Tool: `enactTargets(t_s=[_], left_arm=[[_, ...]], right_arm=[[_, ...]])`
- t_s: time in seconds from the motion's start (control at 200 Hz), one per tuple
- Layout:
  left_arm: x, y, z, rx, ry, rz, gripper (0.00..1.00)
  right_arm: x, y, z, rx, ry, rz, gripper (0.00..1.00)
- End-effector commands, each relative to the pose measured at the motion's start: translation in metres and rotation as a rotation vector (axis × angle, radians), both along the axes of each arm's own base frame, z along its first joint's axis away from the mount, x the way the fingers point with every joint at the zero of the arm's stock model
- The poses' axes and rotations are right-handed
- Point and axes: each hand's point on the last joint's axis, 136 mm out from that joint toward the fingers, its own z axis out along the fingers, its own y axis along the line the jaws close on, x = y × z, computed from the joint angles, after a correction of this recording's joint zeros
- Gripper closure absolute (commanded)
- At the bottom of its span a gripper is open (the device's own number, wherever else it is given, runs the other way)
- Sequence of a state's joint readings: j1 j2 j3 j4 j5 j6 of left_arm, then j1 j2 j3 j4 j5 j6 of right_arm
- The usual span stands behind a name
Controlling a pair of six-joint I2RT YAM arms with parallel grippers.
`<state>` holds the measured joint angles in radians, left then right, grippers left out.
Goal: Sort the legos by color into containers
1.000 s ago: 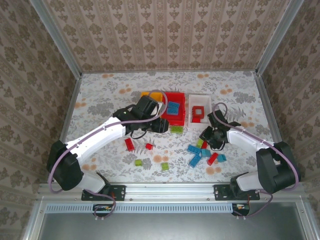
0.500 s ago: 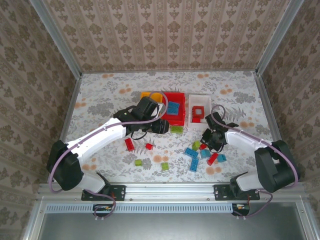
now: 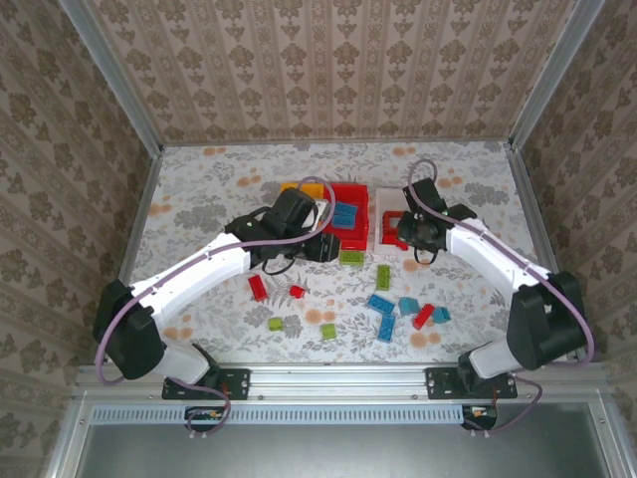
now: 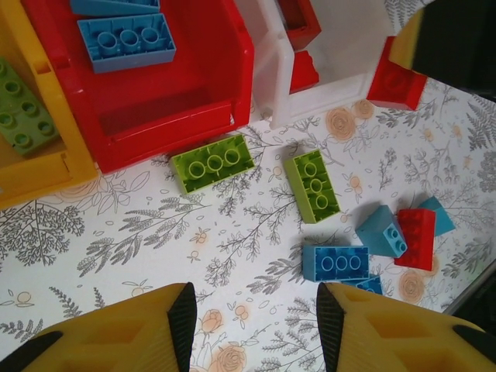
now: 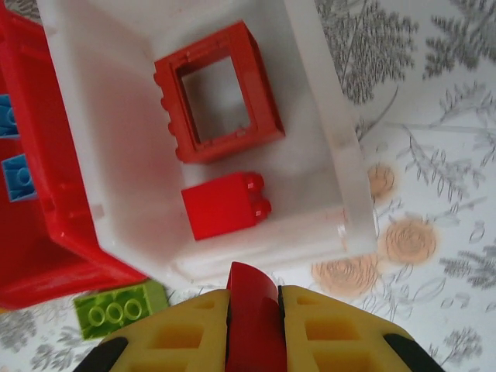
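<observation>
1. Right gripper (image 5: 253,304) is clamped on a small red studded plastic brick (image 5: 249,279). The brick hangs at the near wall of the white open-topped plastic bin (image 5: 329,147), whose opening lies at 12 o'clock from the fingers.
2. Risk: the brick looks short of the opening. Let go here and it likely clips the rim and drops onto the floral table (image 5: 434,93).
3. Risk: the red plastic bin (image 5: 46,232) just beside at 9 o'clock holds blue bricks. Sideways drift means the wrong bin.
4. Risk: it could bounce off the red open square frame (image 5: 221,93) already inside.
5. Right arm reaches from 5 o'clock, wrist pointing down.
6. Left gripper (image 4: 256,325) has its jaws partway apart and empty. It hovers over the table with lime green bricks (image 4: 211,163) at 12 o'clock. Left arm stretches diagonally from 7 o'clock.
</observation>
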<state>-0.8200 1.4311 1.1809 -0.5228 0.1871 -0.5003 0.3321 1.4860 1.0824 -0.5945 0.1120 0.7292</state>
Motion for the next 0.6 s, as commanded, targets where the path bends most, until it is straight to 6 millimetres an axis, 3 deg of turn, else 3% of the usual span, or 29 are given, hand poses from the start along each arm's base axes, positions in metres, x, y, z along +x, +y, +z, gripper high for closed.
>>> enactTargets(t_s=[0.0,0.26,0.435,0.595], left_arm=[[0.003,-0.008,0.016,-0.032,-0.035,-0.009,0.52],[-0.002,0.006,0.01,0.005,-0.039,0.014,0.52],[-0.009,0.028,-0.003,0.063,-0.022,0.055,0.51],[-0.02,0.057,-0.021,0.111,0.038,0.117,0.49]], right_arm=[[0.007,-0.013,-0.009,-0.166,0.057,0.074,0.84],[0.032,-0.018,-0.024,-0.288,0.092,0.122,0.8],[0.036,-0.012,-0.03,-0.284,0.102,0.14,0.6],[0.038,0.0,-0.007,-0.265,0.038,0.168,0.48]])
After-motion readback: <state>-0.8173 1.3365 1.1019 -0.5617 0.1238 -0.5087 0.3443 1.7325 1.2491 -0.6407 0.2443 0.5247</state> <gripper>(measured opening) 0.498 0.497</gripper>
